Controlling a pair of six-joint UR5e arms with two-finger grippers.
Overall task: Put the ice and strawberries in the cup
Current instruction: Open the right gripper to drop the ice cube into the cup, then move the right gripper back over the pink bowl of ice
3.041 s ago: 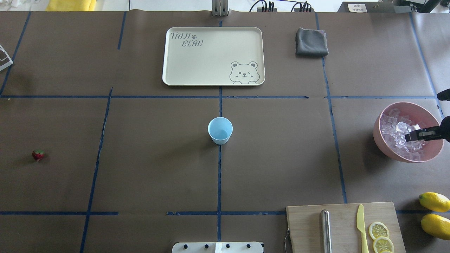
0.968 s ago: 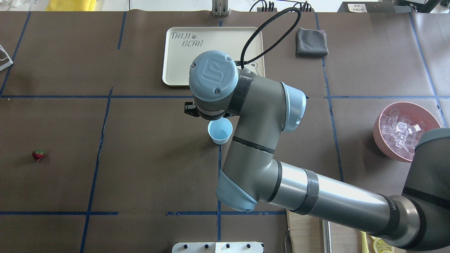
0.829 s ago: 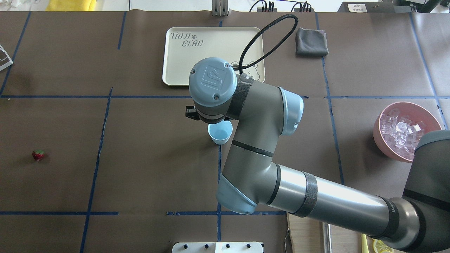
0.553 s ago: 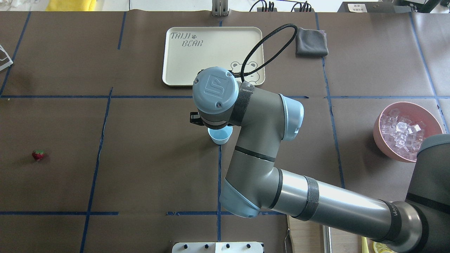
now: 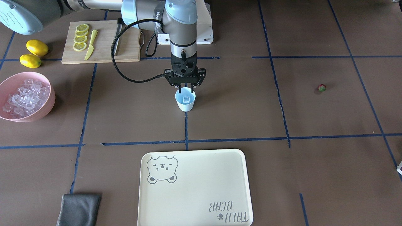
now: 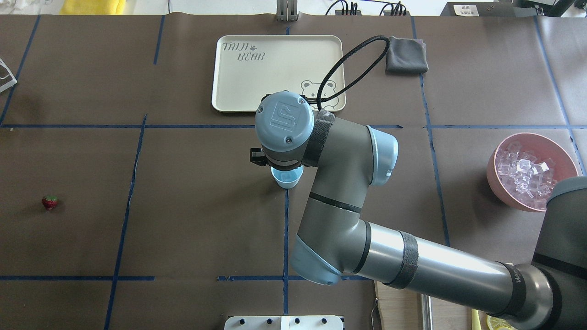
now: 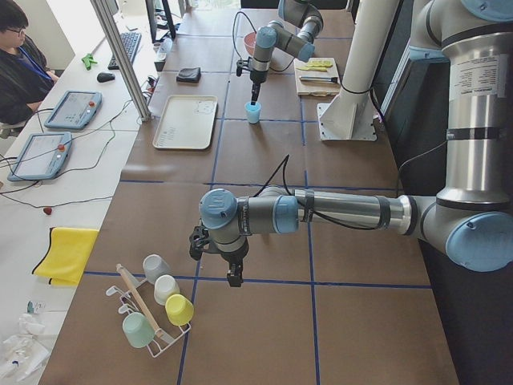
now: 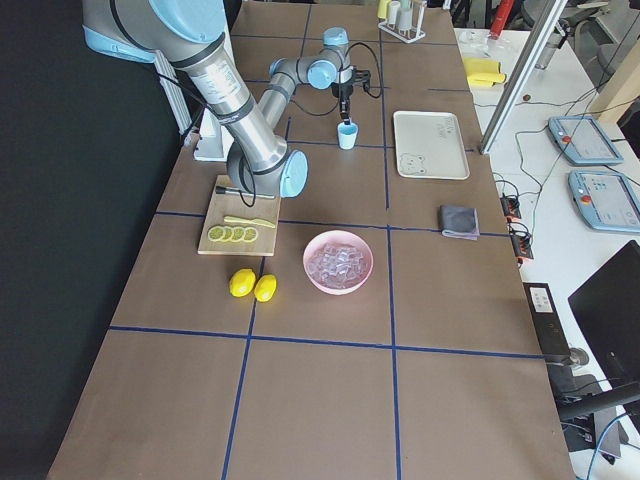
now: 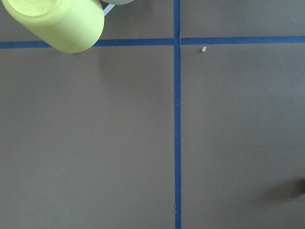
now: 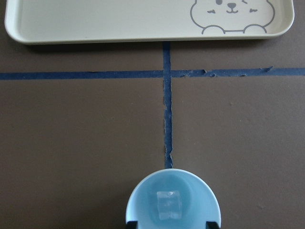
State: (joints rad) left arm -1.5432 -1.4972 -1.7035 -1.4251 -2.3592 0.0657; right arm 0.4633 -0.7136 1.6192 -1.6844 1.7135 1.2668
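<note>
Change since three seconds back: the right claw [image 5: 185,91] has left the pink bowl [image 5: 31,118] and now stands upright over the cup [image 5: 185,106]. One ice cube [image 10: 167,205], absent then, lies on the cup's floor.

1. Ice cube: clear, glassy, squarish, much smaller than the cup's mouth. Likely hard, light and slick; best pinched across two flat faces. The remaining ice [image 5: 25,95] is heaped in the bowl, well apart from the cup, on the robot's right.
2. Cup: pale blue plastic, tapered, no handle, upright at mid-surface [image 5: 251,110] on a blue tape line. Probably light and easily tipped by a knock on the rim.
3. Strawberry [image 5: 321,88]: tiny, red, green-topped, alone far out on the robot's left. Judged soft; take it gently by the sides.
4. Right claw: fingers apart, tips at the rim on either side, holding nothing.
5. Left claw [image 7: 232,279]: hangs low over the surface at the robot's far left; whether apart or together cannot be told.
6. Tray [image 5: 194,188]: cream, smooth, rounded corners, bear print, beyond the cup.
</note>
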